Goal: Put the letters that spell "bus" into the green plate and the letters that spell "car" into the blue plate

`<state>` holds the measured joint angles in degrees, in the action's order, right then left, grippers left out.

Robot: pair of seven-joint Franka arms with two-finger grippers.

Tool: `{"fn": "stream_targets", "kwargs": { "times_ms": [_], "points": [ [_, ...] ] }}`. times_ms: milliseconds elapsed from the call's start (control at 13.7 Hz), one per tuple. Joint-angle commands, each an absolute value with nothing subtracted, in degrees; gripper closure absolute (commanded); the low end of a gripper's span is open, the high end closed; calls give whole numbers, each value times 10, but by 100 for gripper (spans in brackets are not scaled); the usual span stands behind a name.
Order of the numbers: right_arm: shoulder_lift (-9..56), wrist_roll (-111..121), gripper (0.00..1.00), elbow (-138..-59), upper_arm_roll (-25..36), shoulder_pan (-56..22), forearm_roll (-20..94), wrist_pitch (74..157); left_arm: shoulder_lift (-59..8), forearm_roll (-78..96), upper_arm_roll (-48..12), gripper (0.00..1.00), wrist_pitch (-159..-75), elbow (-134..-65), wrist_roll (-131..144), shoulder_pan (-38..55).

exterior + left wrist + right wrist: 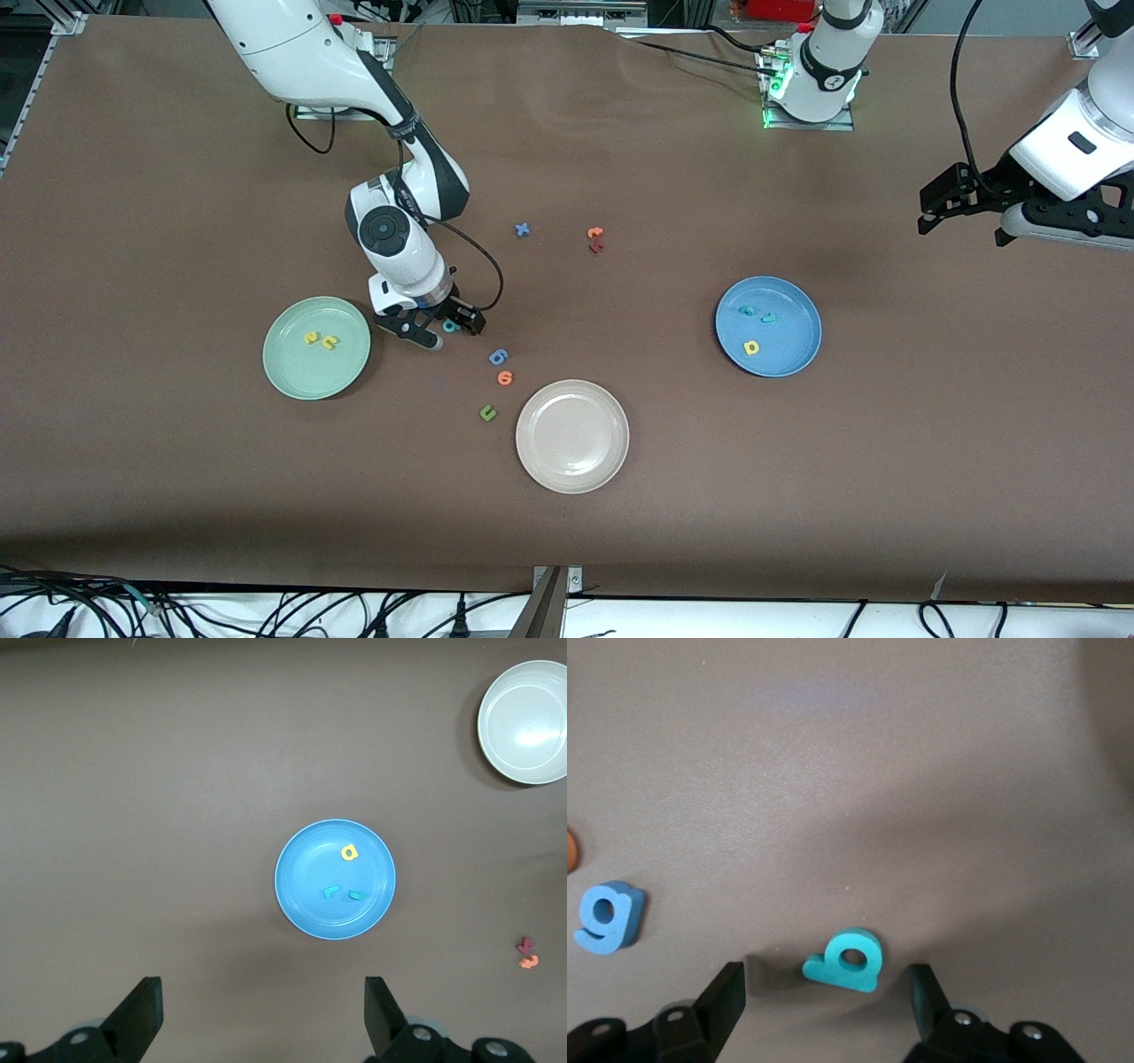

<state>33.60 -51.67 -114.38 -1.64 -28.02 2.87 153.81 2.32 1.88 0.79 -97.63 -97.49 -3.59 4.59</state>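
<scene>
The teal "b" (450,326) lies flat on the table beside the green plate (301,377), toward the left arm's end. My right gripper (452,330) is down at the table and open, one finger on each side of the "b" (849,960) with gaps showing on both sides. In the right wrist view the right gripper (826,992) straddles the letter. The green plate holds the yellow "u" (311,338) and yellow "s" (330,342). The blue plate (788,354) holds the teal "c" (747,311), teal "r" (768,317) and yellow "a" (751,347). My left gripper (966,217) waits open, high over the left arm's end of the table.
A blue "g" (498,356), an orange letter (505,377) and a dark green "u" (487,412) lie close to the right gripper, nearer the front camera. The beige-white plate (572,436) sits beside them. A blue "x" (522,229) and orange and dark red letters (595,239) lie nearer the robots.
</scene>
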Motion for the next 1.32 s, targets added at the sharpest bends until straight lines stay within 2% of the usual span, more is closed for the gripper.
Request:
{"fn": "stream_targets", "kwargs": {
  "times_ms": [0,146,366,513,879,1098,1245],
  "points": [
    [352,-522,17,-1130,-21,-279,35,1541,-24,4,15,0,-928,-903,-31,42],
    [352,-522,17,-1130,-21,-279,35,1541,-26,4,13,0,-918,-896,-32,32],
    [351,-520,17,-1130,-19,-279,34,1541,-16,3,-23,0,-915,-903,-26,4],
    [351,-519,17,-1130,-16,-277,31,1540,3,4,-23,0,-925,-936,-25,3],
    [351,-502,17,-1130,-2,-272,26,1539,12,8,-23,0,-928,-945,-18,2],
    [352,-502,28,-1130,-2,-272,23,1539,12,4,-25,0,-900,-941,-3,4],
    [352,-504,28,-1130,-4,-272,24,1539,13,4,-25,0,-901,-943,7,6]
  ]
}}
